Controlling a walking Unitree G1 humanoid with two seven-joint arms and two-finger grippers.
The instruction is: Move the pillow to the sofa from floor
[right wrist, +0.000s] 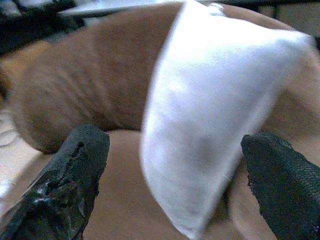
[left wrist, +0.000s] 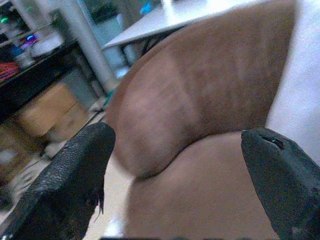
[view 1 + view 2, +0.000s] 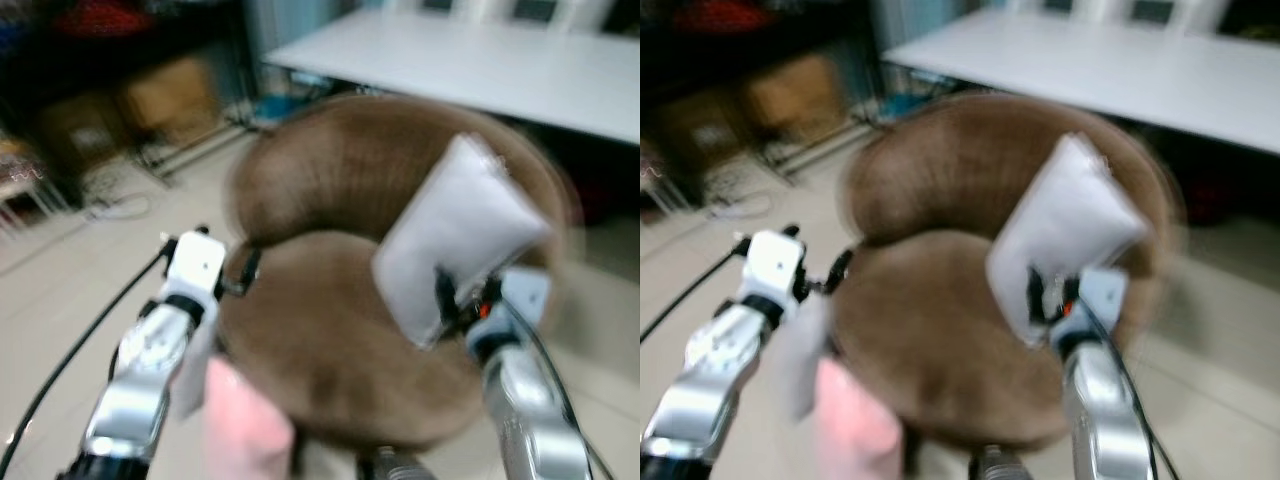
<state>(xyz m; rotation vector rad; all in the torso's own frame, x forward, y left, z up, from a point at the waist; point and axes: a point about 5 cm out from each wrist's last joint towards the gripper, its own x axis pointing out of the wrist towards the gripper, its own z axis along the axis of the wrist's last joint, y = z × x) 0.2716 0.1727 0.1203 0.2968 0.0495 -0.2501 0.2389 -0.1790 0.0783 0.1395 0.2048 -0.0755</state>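
A white pillow (image 3: 458, 238) leans tilted against the curved backrest of a round brown sofa (image 3: 330, 330), its lower edge down on the seat and its upper corner up toward one o'clock in the head views. The head views are blurred. In the right wrist view the pillow (image 1: 215, 110) stands between the two black fingers (image 1: 70, 185) of the right gripper (image 1: 175, 200), its lower corner hanging down into the gap between them; the fingers are spread wide apart and neither is seen pressing on the cloth, so the jaws are released. From the head, the right gripper (image 3: 462, 300) sits at the pillow's lower edge, at about five o'clock from the pillow's middle, though the blur hides whether it touches.

The left gripper (image 2: 175, 200) is also spread wide, with nothing between its fingers (image 2: 65, 185); it looks onto the sofa's brown backrest and seat (image 2: 200, 120), with the pillow's white edge (image 2: 300, 85) at the far side of that view. In the head views the left gripper (image 3: 235, 270) is at the sofa's rim at about nine o'clock, well apart from the pillow.

Behind the sofa, at twelve o'clock, stands a long white table (image 3: 470, 65). At ten o'clock cardboard boxes (image 3: 165, 95) sit under dark shelving (image 3: 90, 60). The floor (image 3: 60, 290) is pale tile.
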